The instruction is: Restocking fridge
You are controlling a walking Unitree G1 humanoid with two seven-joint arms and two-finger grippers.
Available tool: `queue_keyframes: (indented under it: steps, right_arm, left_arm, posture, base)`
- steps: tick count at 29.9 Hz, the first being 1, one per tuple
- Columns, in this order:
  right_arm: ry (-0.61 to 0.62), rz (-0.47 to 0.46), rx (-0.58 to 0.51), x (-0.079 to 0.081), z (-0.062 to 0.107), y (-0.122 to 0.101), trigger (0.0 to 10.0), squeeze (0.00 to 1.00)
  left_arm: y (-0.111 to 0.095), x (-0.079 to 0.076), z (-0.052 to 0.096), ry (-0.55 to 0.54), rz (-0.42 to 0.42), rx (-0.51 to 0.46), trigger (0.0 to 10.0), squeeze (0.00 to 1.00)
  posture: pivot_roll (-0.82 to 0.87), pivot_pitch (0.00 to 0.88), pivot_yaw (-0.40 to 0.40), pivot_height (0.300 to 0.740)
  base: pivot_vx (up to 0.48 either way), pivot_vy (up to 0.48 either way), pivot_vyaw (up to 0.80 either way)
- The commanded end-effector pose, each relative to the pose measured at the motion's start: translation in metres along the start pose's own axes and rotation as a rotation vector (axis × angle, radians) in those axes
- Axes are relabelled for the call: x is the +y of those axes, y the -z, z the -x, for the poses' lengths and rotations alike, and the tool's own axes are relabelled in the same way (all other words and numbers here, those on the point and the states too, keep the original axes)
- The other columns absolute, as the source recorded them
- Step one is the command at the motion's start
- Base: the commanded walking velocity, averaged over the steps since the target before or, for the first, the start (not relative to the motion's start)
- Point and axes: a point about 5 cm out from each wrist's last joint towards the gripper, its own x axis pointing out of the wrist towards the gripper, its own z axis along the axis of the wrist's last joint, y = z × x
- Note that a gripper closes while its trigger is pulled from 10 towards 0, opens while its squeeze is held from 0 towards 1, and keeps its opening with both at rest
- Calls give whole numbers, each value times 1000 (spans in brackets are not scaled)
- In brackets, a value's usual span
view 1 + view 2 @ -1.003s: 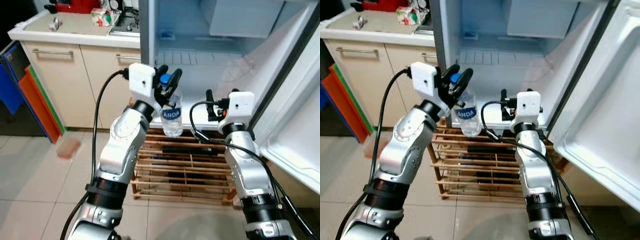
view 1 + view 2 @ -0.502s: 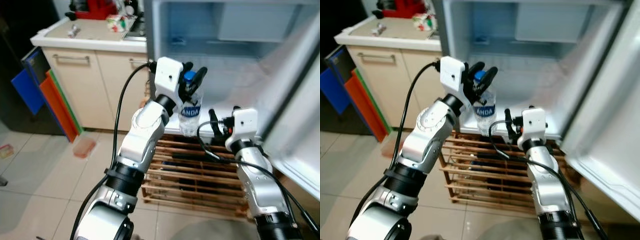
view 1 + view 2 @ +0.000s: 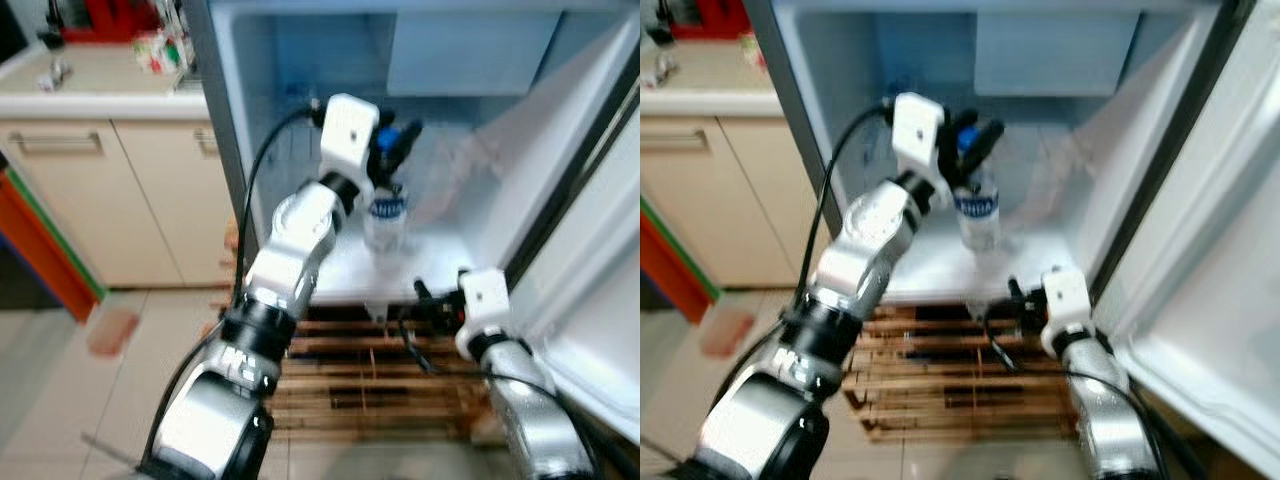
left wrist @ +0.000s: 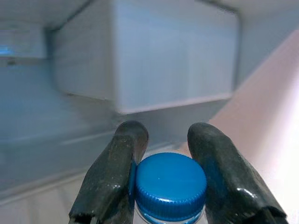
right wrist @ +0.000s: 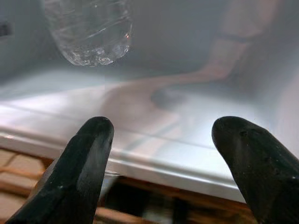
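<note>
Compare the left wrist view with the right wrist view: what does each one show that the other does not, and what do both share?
The left wrist view alone gives the round blue cap of the clear plastic water bottle, pinched between the left gripper fingers. The right wrist view alone gives that bottle's rounded clear base hanging above the white fridge floor, a wooden rack edge below, and the open right gripper. Both share the pale fridge interior.

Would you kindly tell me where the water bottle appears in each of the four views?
Left eye view: water bottle centre, hanging over the fridge floor.
Right eye view: centre.
Left wrist view: blue cap between the left tool's fingers.
Right wrist view: clear base at top.
Shared landmark: the white fridge floor.
</note>
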Motion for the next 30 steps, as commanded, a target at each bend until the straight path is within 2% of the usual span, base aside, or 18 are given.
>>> queue_keyframes:
  steps: [1,4,5,6,7,8,9,10,11,12,13,16,18,21,22,23,25,30]
  right_arm:
    - [6,-6,-17,-1,-1,-4,10000,0]
    - [3,-12,-25,2,-2,-7,10000,0]
    - [0,-14,-31,4,-2,-9,10000,0]
    - [0,-14,-31,4,-2,-9,10000,0]
    - [-1,-14,-33,5,-1,-10,10000,0]
    - [-5,-14,-38,7,0,-11,10000,0]
    - [-5,-14,-38,7,0,-11,10000,0]
    - [-6,-14,-39,8,0,-12,10000,0]
    - [-6,-14,-40,9,3,-12,10000,0]
    - [-6,-14,-40,9,3,-12,10000,0]
    - [-1,-17,-35,10,7,-9,10000,0]
    - [7,-28,-24,12,13,-6,10000,0]
    - [8,-33,-18,14,18,-4,10000,0]
    - [9,-37,-11,16,23,-2,10000,0]
    - [10,-38,-4,18,27,-1,10000,0]
    - [10,-38,-4,18,27,-1,10000,0]
    - [12,-38,1,20,36,-2,10000,0]
    - [50,-43,1,15,48,-9,10000,0]
  left_arm:
    - [-2,-1,-4,-6,-49,-13,10000,0]
    - [-1,-2,-8,-12,-146,-12,10000,0]
    - [-2,-3,-10,-7,-221,-21,10000,0]
    - [-2,-3,-10,-7,-221,-21,10000,0]
    - [0,-3,-10,1,-261,-16,10000,0]
    - [4,-4,-11,23,-336,-4,10000,0]
    - [4,-4,-11,23,-336,-4,10000,0]
    - [8,-4,-10,27,-362,8,10000,0]
    - [15,-3,-9,37,-426,30,10000,0]
    - [15,-3,-9,37,-426,30,10000,0]
    - [23,-2,-7,52,-560,48,10000,0]
    - [32,1,-5,92,-741,88,10000,0]
    - [38,0,-4,137,-815,112,10000,0]
    - [46,-2,-3,189,-859,151,10000,0]
    - [56,-8,0,264,-790,212,10000,0]
    - [56,-8,0,264,-790,212,10000,0]
    - [71,-14,6,332,-856,257,10000,0]
    - [82,-11,10,308,-906,322,10000,0]
  posture:
    - [-18,0,22,740]
    - [-25,0,23,740]
    - [-31,0,28,740]
    - [-31,0,28,740]
    - [-31,0,28,740]
    - [-37,0,33,740]
    - [-37,0,33,740]
    - [-38,0,34,740]
    - [-46,0,41,740]
    - [-46,0,41,740]
    - [-52,0,47,740]
    - [-62,0,57,740]
    - [-70,0,67,740]
    - [-76,11,73,740]
    - [-85,23,80,740]
    - [-85,23,80,740]
    - [-127,48,93,740]
    - [-175,77,97,740]
  base:
    - [0,0,0]
    - [0,0,0]
    - [0,0,0]
    - [0,0,0]
    - [0,0,0]
    - [0,0,0]
    - [0,0,0]
    - [0,0,0]
    - [0,0,0]
    - [0,0,0]
    - [0,0,0]
    - [0,0,0]
    - [0,0,0]
    - [0,0,0]
    - [0,0,0]
    - [0,0,0]
    - [0,0,0]
    - [0,0,0]
